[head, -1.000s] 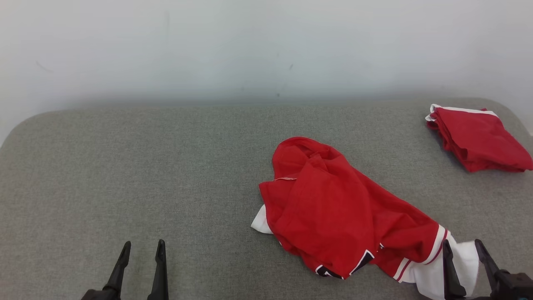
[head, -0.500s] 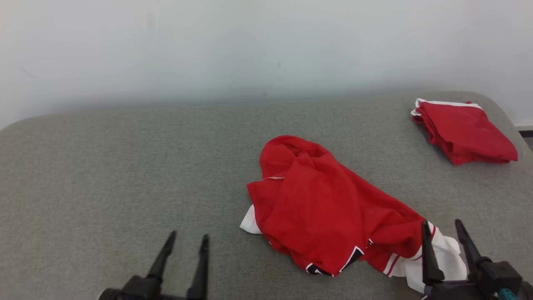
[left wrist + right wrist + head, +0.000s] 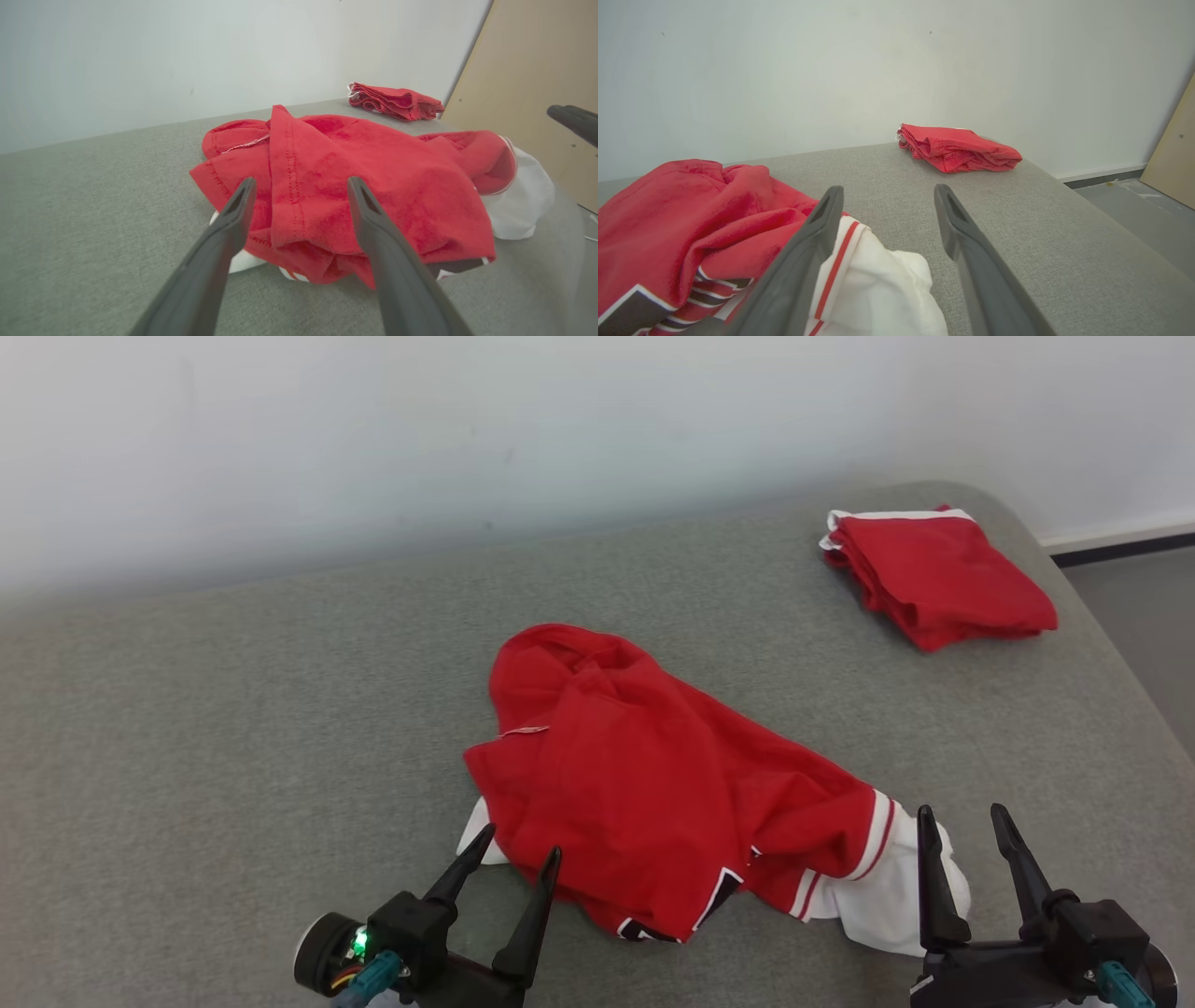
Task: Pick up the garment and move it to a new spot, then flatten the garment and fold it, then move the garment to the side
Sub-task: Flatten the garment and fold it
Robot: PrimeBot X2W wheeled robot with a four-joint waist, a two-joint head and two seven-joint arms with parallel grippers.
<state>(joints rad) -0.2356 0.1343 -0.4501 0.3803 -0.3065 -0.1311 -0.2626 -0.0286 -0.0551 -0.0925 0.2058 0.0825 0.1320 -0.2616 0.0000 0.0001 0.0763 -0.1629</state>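
The garment (image 3: 653,775) is a crumpled red shirt with a white sleeve (image 3: 887,896), lying mid-couch. My left gripper (image 3: 523,842) stands open at its near left edge, fingers pointing into the red folds (image 3: 373,163); in the left wrist view the left gripper (image 3: 301,182) frames the cloth without touching it. My right gripper (image 3: 962,812) is open at the white sleeve's right end. In the right wrist view the right gripper (image 3: 888,189) hovers over the sleeve (image 3: 878,275), which lies under its left finger, not pinched.
A second red garment (image 3: 934,574) lies folded at the far right corner of the grey couch surface (image 3: 233,709). The couch's right edge drops to the floor (image 3: 1139,607). A wooden board (image 3: 537,70) leans on the right. A white wall runs behind.
The head camera has turned, shifting the scene left. My left gripper has come forward and right to the garment's edge. My right gripper has opened wider by the white sleeve.
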